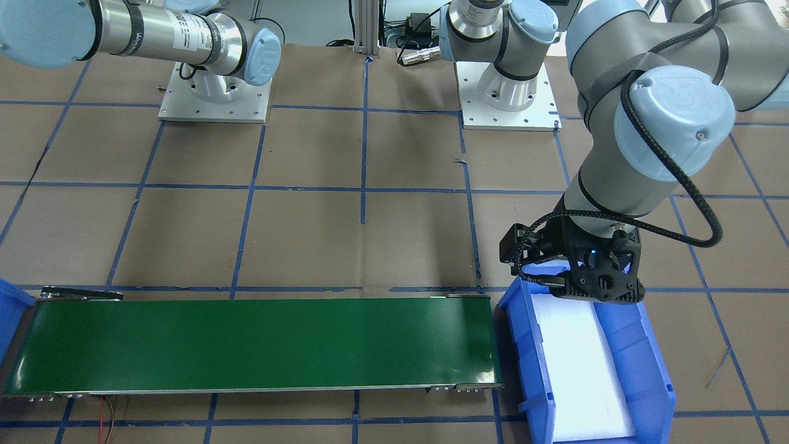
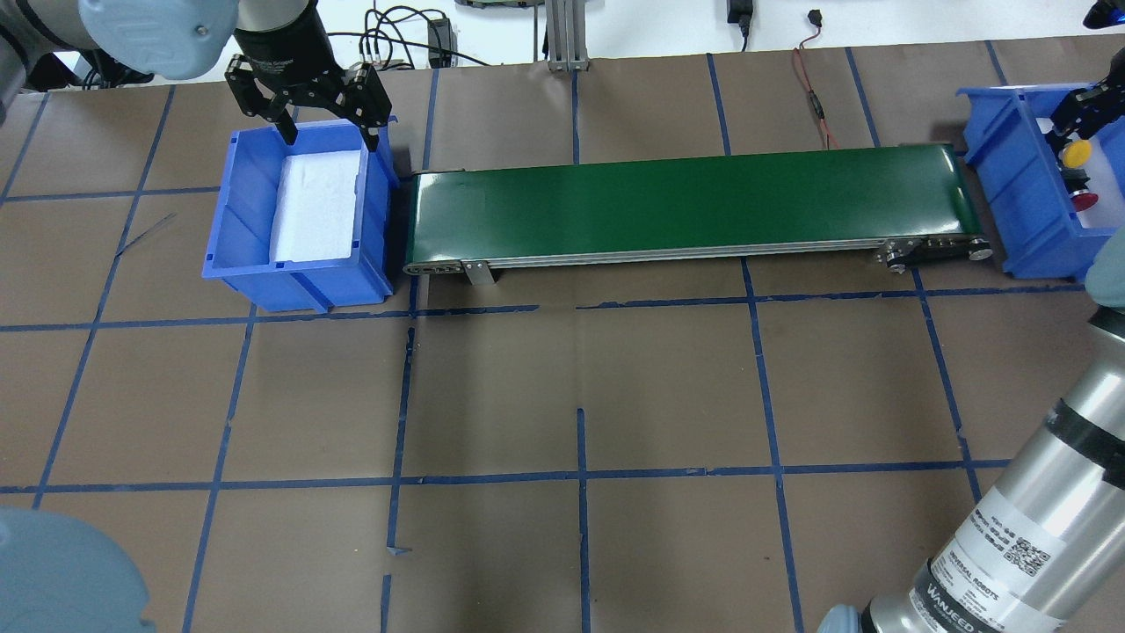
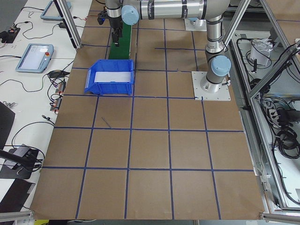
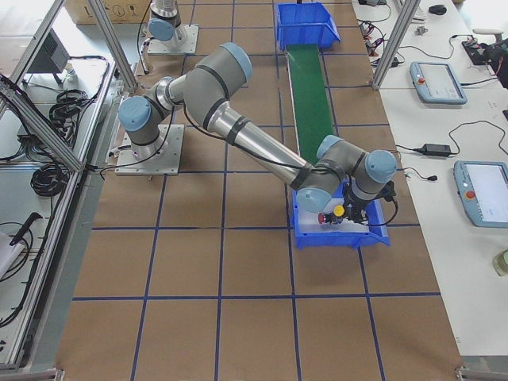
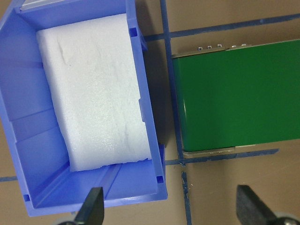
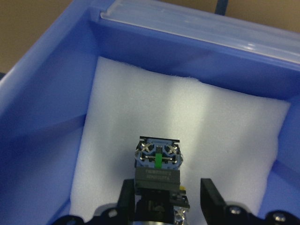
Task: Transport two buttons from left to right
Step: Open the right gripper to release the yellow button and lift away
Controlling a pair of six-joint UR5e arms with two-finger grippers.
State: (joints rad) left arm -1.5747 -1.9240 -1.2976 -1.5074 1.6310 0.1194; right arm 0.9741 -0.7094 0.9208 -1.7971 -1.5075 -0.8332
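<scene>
The yellow button [image 2: 1074,154] and the red button [image 2: 1086,199] lie on white foam in the right blue bin [image 2: 1011,176]. Both also show in the exterior right view, yellow button [image 4: 339,210] and red button [image 4: 324,217]. My right gripper [image 6: 168,197] is low in that bin, its jaws either side of the yellow button's grey contact block [image 6: 157,157], with a gap on one side. My left gripper [image 2: 308,97] is open and empty, above the far end of the left blue bin [image 2: 237,220], which holds only white foam [image 5: 93,93].
A green conveyor belt [image 2: 694,202] runs between the two bins. Brown table paper with blue tape lines lies all around. Cables and a red wire [image 2: 813,97] lie beyond the belt. The right arm's forearm [image 2: 1037,510] crosses the near right corner.
</scene>
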